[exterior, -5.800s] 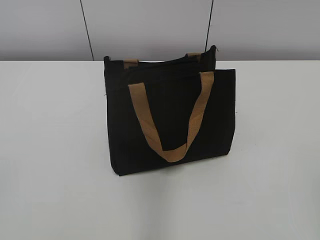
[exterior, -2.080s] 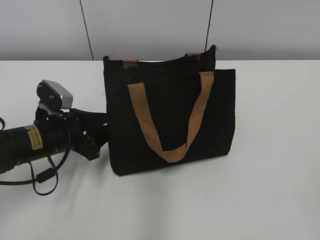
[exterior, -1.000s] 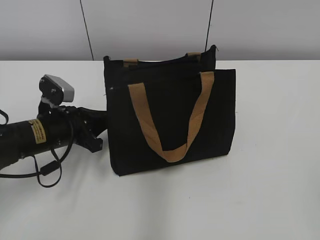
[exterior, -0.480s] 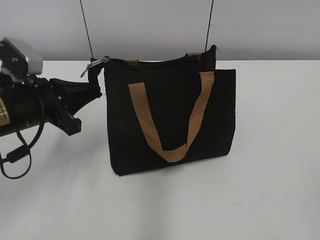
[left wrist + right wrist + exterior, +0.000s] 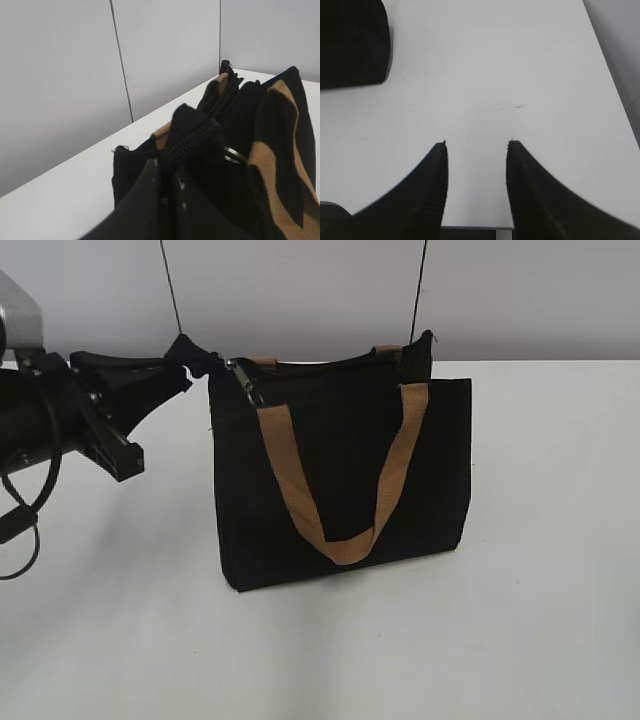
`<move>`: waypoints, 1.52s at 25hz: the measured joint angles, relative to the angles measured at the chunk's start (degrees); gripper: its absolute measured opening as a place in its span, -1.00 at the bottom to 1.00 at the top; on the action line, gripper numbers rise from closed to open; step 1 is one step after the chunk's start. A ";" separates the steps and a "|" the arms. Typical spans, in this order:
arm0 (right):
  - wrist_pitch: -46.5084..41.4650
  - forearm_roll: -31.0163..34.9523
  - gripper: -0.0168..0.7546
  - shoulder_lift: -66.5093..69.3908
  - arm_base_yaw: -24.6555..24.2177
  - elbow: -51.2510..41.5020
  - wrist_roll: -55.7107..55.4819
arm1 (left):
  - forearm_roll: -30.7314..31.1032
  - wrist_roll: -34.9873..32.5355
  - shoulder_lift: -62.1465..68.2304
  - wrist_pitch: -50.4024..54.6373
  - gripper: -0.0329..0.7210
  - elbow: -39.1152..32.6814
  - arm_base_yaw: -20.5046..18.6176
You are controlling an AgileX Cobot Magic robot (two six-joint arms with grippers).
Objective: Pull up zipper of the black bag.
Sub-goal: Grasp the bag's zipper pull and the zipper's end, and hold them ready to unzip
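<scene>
The black bag [image 5: 340,460] stands upright on the white table, and its near tan handle [image 5: 340,545] hangs down the front. The zipper [image 5: 310,367] runs along the top rim, with a silvery pull tab [image 5: 246,382] near the top left corner. My left gripper [image 5: 190,352] is at that corner. It is shut on the black end of the zipper [image 5: 195,140] in the left wrist view [image 5: 167,167], with a silvery ring [image 5: 234,155] just to its right. My right gripper [image 5: 476,145] is open and empty over bare table, outside the exterior view.
The white table [image 5: 520,590] extends around the bag, with a grey panelled wall [image 5: 520,290] behind it. In the right wrist view a black corner of the bag [image 5: 350,45] lies at the top left, and the table's front edge [image 5: 475,228] is just below the jaws.
My left arm came in beside the bag, moved across to its top left corner and closed on the zipper end. The silvery pull has since moved right onto the bag's rim.
</scene>
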State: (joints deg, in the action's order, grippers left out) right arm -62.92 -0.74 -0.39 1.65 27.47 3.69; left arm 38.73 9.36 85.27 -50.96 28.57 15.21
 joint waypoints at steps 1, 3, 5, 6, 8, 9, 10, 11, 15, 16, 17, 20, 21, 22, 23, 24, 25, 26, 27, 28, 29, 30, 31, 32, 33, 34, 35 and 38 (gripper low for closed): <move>0.00 0.00 -0.15 0.00 0.00 0.00 0.00 | 0.00 0.00 -0.21 0.00 -0.91 0.00 0.00; 0.00 0.00 -0.15 0.00 0.00 0.00 0.00 | 0.00 0.04 -0.42 0.06 -0.91 0.00 0.00; 0.00 0.00 -0.15 0.00 0.00 0.00 0.00 | 0.00 0.04 -0.42 0.12 -0.91 0.00 0.00; 0.00 0.06 -0.15 0.00 0.00 0.00 0.00 | 0.00 0.04 -0.42 0.12 -0.91 0.00 0.00; 0.05 1.05 -0.15 0.00 0.00 0.00 0.27 | 0.00 0.04 -0.42 0.05 -0.91 0.00 0.00; 0.05 1.67 -0.15 0.09 0.00 0.00 1.15 | 0.00 0.04 -0.42 -0.22 -0.91 0.00 0.00; 0.05 3.49 -0.15 0.71 0.00 0.10 2.57 | -0.23 0.04 -0.42 -0.56 -0.91 0.00 0.00; 0.21 5.96 -0.15 1.83 0.00 0.38 5.05 | -0.69 0.04 -0.42 -0.86 -0.91 0.00 0.00; 4.57 18.93 -0.15 11.05 0.00 1.59 19.98 | -1.77 0.04 -0.42 -1.50 -0.91 0.00 0.00; 6.22 22.12 -0.15 14.05 0.00 1.65 24.31 | -1.80 0.04 -0.42 -1.62 -0.91 0.00 0.00; 7.49 26.03 -0.15 17.19 0.00 1.71 27.85 | -1.84 0.04 -0.42 -1.80 -0.91 0.00 0.00; 12.39 37.36 -0.15 26.25 0.28 1.82 39.94 | -1.96 0.04 -0.42 -2.69 -0.91 0.00 0.00; 13.81 41.21 -0.15 28.72 0.70 1.82 43.09 | -1.96 0.19 -0.42 -3.00 -0.91 0.00 0.00; 15.51 44.89 -0.15 31.66 1.32 1.82 46.89 | -2.01 0.46 -0.42 -3.30 -0.91 0.00 0.00; 16.93 47.84 -0.15 34.69 2.08 1.82 50.72 | -2.01 0.77 -0.42 -3.58 -0.91 0.00 0.00; 17.97 51.22 -0.15 37.77 2.84 1.82 53.91 | -2.01 1.06 -0.46 -3.71 -0.91 0.00 0.00; 18.98 54.48 -0.15 40.40 3.48 1.82 57.67 | -2.01 1.40 -0.49 -3.85 -0.91 0.00 0.00; 19.84 57.00 -0.15 43.65 4.32 1.95 61.32 | -2.01 1.81 -0.54 -3.92 -0.91 0.00 0.00; 20.29 59.65 -0.15 47.25 5.24 2.42 64.67 | -2.01 2.17 -0.54 -3.97 -0.91 0.00 0.00; 20.74 61.82 -0.15 51.06 6.09 3.04 67.13 | -2.01 2.44 -0.54 -3.97 -0.91 0.00 0.00; 21.24 63.45 -0.15 54.27 7.16 4.00 69.75 | -2.01 2.59 -0.54 -4.03 -0.91 0.00 0.00; 21.48 64.51 -0.15 57.24 8.32 5.43 71.95 | -2.01 2.72 -0.54 -4.03 -0.91 0.00 0.00; 21.71 65.69 -0.15 60.21 9.57 7.18 73.54 | -2.14 2.87 -0.54 -4.23 -0.91 0.00 0.00; 22.20 66.51 -0.15 62.66 10.59 8.76 75.23 | -2.14 3.01 -0.54 -4.50 -0.91 0.00 0.00; 22.87 67.05 -0.15 65.62 11.77 10.76 76.54 | -2.14 3.07 -0.54 -5.00 -0.91 0.00 0.00; 23.38 67.39 -0.15 68.55 12.95 12.88 77.53 | -2.14 3.16 -0.54 -5.49 -0.91 0.00 0.00; 23.94 67.60 -0.15 70.96 13.93 14.72 78.14 | -2.16 3.47 -0.54 -5.87 -0.91 0.00 0.00; 24.48 67.75 -0.15 79.06 17.67 21.41 78.98 | -2.21 4.38 -0.61 -6.61 -0.91 0.00 0.00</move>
State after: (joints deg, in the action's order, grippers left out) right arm -38.44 67.00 78.68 19.32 48.89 82.67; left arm 36.52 13.74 84.66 -57.57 28.57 15.21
